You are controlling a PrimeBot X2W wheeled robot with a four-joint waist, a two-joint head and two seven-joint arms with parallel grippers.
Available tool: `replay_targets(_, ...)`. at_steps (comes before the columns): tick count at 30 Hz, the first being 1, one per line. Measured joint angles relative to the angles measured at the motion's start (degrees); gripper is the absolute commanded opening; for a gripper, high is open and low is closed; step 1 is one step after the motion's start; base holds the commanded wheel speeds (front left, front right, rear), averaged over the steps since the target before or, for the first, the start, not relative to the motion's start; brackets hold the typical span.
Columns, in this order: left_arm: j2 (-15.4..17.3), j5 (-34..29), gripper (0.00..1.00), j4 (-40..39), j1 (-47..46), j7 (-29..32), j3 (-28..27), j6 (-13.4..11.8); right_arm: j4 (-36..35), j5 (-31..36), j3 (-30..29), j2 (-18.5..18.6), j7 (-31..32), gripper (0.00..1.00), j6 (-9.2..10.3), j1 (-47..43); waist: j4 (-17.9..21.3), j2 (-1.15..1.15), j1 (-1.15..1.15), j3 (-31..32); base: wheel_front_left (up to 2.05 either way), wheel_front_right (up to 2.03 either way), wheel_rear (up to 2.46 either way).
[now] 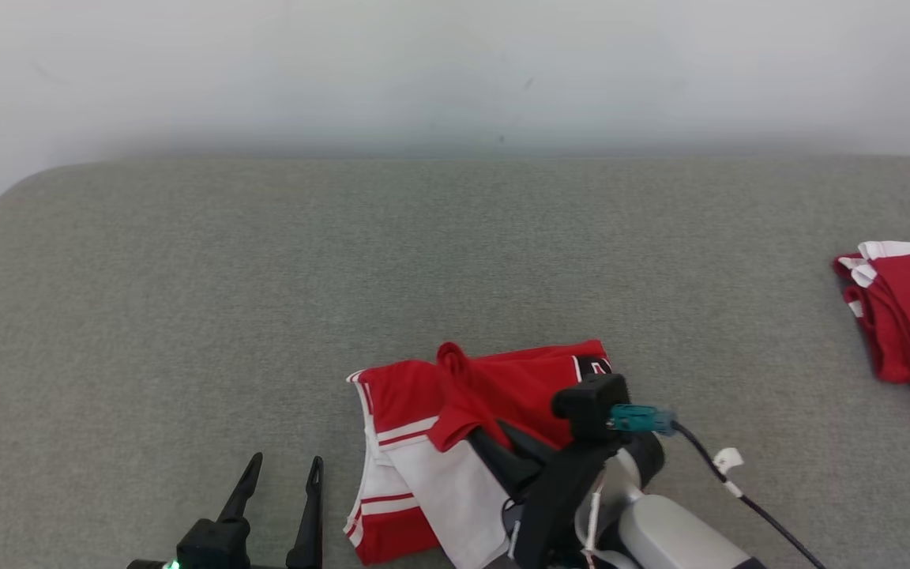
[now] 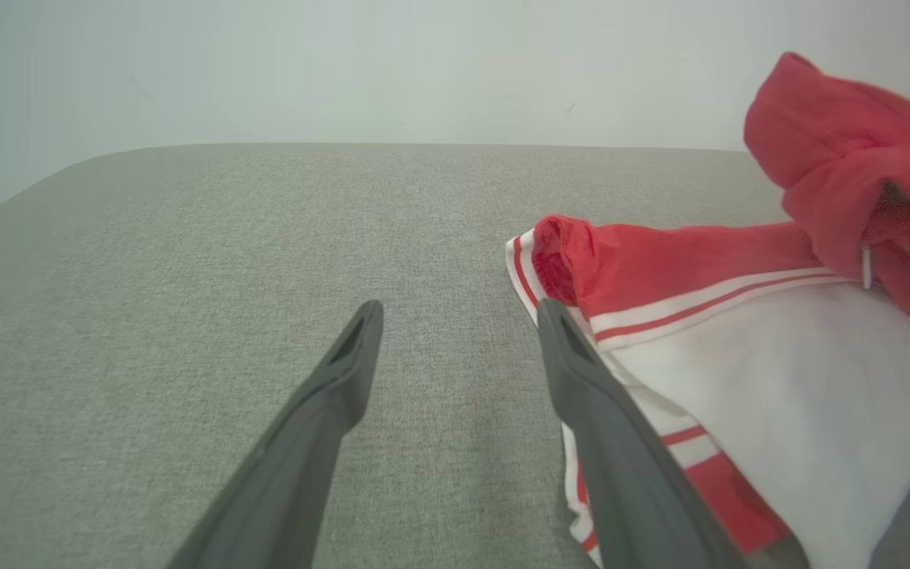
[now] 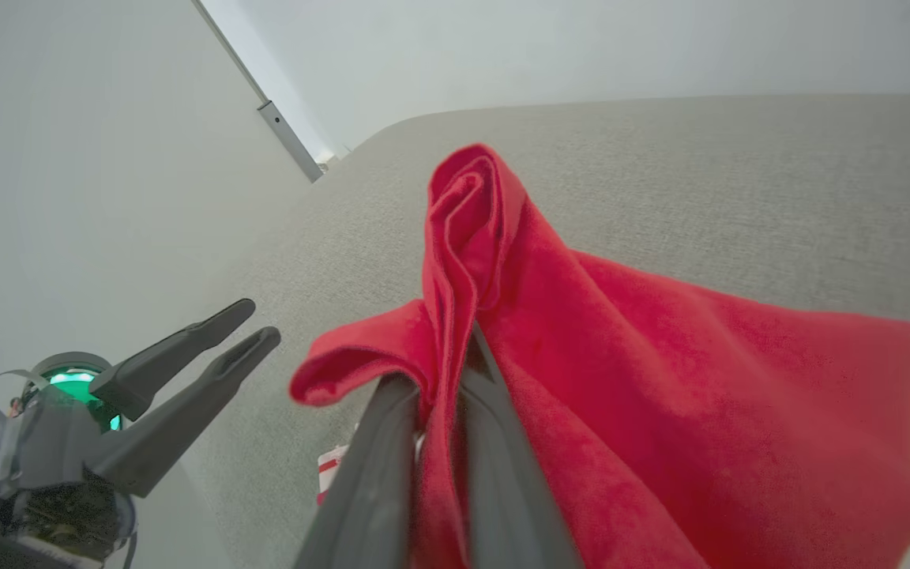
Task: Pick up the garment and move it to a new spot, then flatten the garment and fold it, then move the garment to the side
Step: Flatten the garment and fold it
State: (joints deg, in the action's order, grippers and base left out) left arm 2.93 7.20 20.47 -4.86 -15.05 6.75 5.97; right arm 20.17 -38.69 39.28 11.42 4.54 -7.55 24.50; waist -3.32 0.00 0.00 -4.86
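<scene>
Grey padded surface (image 1: pixel 186 276) spreads wide in front of me, with a pale wall (image 1: pixel 455 71) behind its far edge. Near the middle, close to my body, lies the red and white garment (image 1: pixel 502 387), bunched and partly doubled over. Its striped white edge runs near to far along its left side, and its red panel stretches away to the right. At the right edge of the surface, well apart, sits a separate heap of red cloth (image 1: pixel 909 316) with white trim.

My right gripper (image 3: pixel 439 379) reaches in from the near right. Its two dark fingers are clamped on a red fold of the garment, which stands up in a peak above the rest.

My left gripper (image 1: pixel 287 462) sits low at the near left, fingers spread wide and holding nothing. Its right finger lies just beside the striped edge; I cannot tell whether they touch.

So the garment lies directly right of my free left gripper. My right arm already has it, pinched at the free end of the part being folded over. I judge a lift from there would let the rest hang down.
</scene>
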Motion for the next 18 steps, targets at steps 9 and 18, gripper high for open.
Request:
replay_targets(9, 0.0, 0.1, 1.00, 2.8, -0.7, 0.0, 1.3, -1.5, 10.7, -0.8, 3.6, -6.0, 0.1, 1.00, 0.00, 3.4, -3.0, 0.00, 0.00, 0.1, 0.00, 0.00, 0.00)
replay_targets(18, 0.0, -0.1, 1.00, 3.1, -0.9, 0.0, -0.1, -2.4, 15.9, -0.5, 1.9, -6.2, -3.3, 1.00, 0.00, 6.7, -1.3, 0.00, 0.00, 0.7, 0.00, 0.00, 0.00)
